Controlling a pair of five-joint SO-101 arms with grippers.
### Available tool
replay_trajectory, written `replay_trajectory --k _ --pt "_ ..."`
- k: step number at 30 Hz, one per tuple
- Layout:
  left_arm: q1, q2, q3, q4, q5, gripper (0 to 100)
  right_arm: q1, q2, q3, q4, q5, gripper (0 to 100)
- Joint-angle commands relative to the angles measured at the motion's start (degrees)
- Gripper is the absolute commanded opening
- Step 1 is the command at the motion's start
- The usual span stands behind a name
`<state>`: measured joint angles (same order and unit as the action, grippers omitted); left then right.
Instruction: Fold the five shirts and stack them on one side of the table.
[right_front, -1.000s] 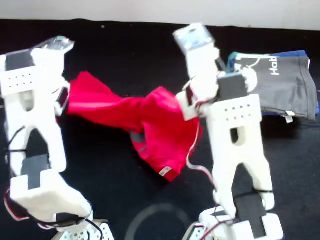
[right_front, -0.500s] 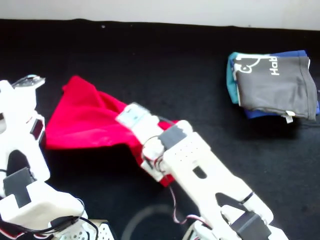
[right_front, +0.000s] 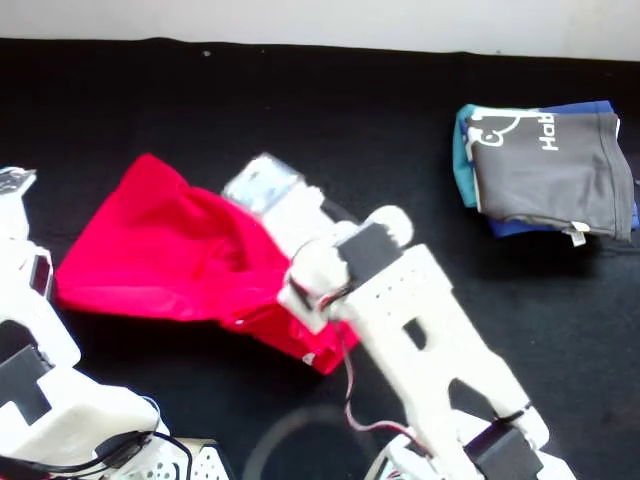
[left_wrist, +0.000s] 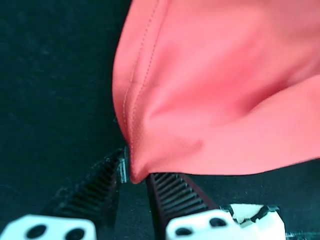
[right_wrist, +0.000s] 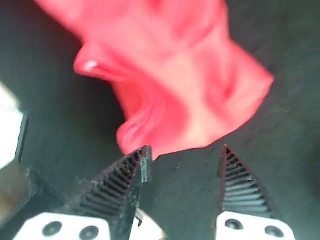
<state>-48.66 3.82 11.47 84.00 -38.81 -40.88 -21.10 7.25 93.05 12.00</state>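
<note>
– Red shirt is lying half bunched on the black tabletop, toward my left side. It's well apart from the folded pile at the far right.
– Who has it?
– My left hand is pinched narrow on one hemmed corner. My right hand is spread wide with nothing in it, low over the crumpled edge nearest it.
– What worries you?
– Two things. The left pinch looks like it has just the tip of that corner, so if I pull to flatten the shirt, I judge it could slip out. And the right hand faces a wad of layers. Closing there might catch several folds at once, and the shirt would twist instead of spreading flat.
– And the pile?
– It's far enough off that I doubt I'd knock it.
</note>
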Motion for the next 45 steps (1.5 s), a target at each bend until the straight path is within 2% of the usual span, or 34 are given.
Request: replay_trajectory --k 1,4,11,20,24,25,29,30,36,40,45 --pt "-1.1 -2.7 -0.3 -0.7 -0.6 1 7.3 1.5 -3.2 -4.2 0.1 21.6" --pt "-1.1 -2.7 -0.2 -0.7 -0.6 1 10.6 8.6 -1.3 -7.2 -2.8 21.7" --pt "-0.7 -2.7 -0.2 -0.7 -0.6 1 8.4 26.1 -1.5 -9.6 -5.2 29.8" --pt "-1.1 -2.7 -0.1 -0.7 -0.6 1 5.0 34.2 -1.3 -19.0 -5.2 29.8" --pt "-1.1 -2.7 -0.1 -0.7 -0.6 1 5.0 39.4 -1.4 -19.7 -5.1 29.2" --pt "-1.1 -2.7 -0.1 -0.7 -0.6 1 5.1 40.6 -1.4 -19.7 -5.1 26.9" --pt "-1.0 -2.7 -0.1 -0.7 -0.6 1 6.1 43.0 -1.6 -20.4 -5.1 2.6" --pt "-0.9 -2.7 -0.1 -0.7 -0.6 1 6.5 43.0 -2.1 -20.5 -5.1 0.0" --pt "-0.2 -2.6 0.0 -0.7 -0.6 1 14.3 42.9 -9.2 -19.4 -4.5 0.6" --pt "2.1 -2.6 1.9 -0.7 -0.6 1 19.2 42.9 -19.3 -18.1 2.2 0.6" --pt "7.4 -2.6 6.3 -0.7 -0.5 1 23.3 43.2 -32.0 -18.6 6.8 0.6"
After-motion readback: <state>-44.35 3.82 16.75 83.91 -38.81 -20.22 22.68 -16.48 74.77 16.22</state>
